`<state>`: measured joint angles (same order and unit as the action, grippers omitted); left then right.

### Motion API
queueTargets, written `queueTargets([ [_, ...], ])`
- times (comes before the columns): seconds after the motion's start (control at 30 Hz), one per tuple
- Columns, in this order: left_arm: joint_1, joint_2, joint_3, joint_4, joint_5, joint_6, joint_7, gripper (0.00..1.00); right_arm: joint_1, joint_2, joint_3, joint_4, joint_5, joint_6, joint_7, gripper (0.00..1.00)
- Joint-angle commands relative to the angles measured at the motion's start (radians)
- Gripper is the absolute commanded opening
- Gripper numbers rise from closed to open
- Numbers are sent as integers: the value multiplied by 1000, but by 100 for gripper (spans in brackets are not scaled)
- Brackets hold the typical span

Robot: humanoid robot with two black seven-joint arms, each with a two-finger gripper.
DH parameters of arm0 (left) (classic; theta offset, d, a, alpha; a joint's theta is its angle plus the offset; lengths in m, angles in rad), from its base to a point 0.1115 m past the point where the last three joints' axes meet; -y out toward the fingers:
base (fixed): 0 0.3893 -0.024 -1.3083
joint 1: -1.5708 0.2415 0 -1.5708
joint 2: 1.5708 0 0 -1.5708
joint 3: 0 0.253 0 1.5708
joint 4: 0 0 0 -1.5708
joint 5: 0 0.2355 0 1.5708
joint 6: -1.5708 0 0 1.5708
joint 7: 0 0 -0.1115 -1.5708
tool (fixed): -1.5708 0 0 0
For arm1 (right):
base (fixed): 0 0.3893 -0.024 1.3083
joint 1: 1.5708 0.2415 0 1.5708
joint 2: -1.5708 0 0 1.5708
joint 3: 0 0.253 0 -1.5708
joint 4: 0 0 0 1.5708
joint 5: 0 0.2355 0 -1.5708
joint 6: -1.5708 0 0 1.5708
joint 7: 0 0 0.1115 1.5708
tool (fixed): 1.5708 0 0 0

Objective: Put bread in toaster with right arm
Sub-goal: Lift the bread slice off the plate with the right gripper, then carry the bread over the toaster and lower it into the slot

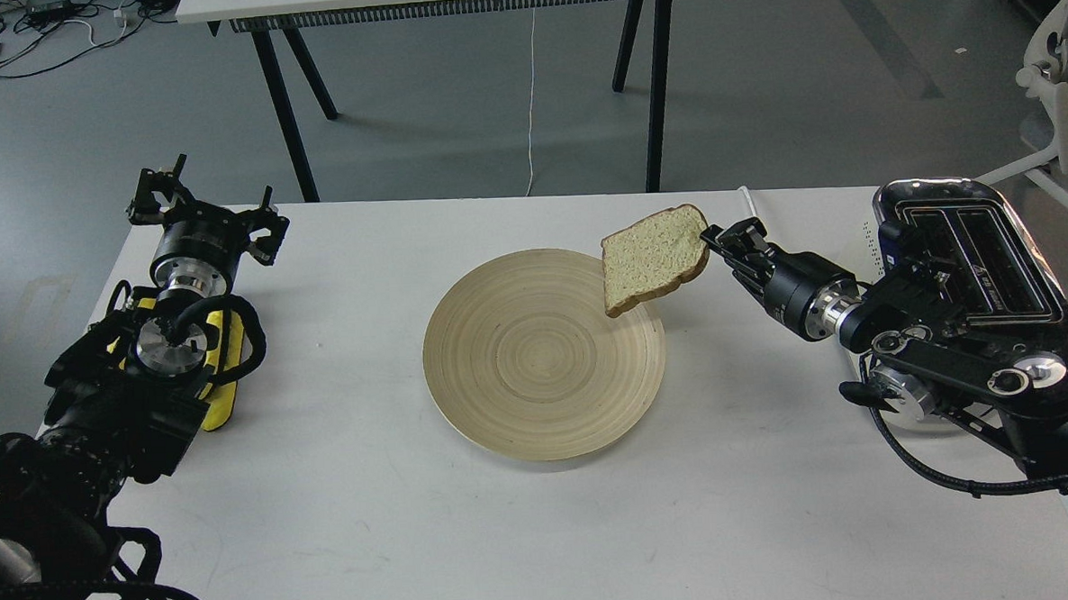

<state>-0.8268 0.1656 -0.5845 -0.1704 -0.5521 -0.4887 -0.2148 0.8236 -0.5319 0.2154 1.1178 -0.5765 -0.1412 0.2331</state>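
White tabletop (345, 525) lies nearest me, bearing a round pale wooden plate (502, 392) at its middle. My right gripper (716, 238) pinches the right edge of the square-ish tan speckled bread slice (654, 259), holding it tilted in the air above the plate's far right rim. Behind my right arm (941, 336), at the table's right end, stands the cream-white chrome-topped toaster (990, 226). My left gripper (197, 211) hovers over the far left, fingers spread.
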Motion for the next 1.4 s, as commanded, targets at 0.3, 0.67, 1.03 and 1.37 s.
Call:
queueTargets([
  [0.3, 0, 0, 0, 0, 0, 0, 0, 100, 242, -543, 9, 318, 0, 15, -37, 0],
  [0.67, 0, 0, 0, 0, 0, 0, 0, 100, 381, -950, 5, 370, -221, 296, -67, 0],
  [1.03, 0, 0, 0, 0, 0, 0, 0, 100, 358, -1042, -93, 367, -410, 351, -98, 0],
  [1.37, 0, -1, 0, 0, 0, 0, 0, 100, 356, -1021, -171, 369, -404, 341, -112, 0],
])
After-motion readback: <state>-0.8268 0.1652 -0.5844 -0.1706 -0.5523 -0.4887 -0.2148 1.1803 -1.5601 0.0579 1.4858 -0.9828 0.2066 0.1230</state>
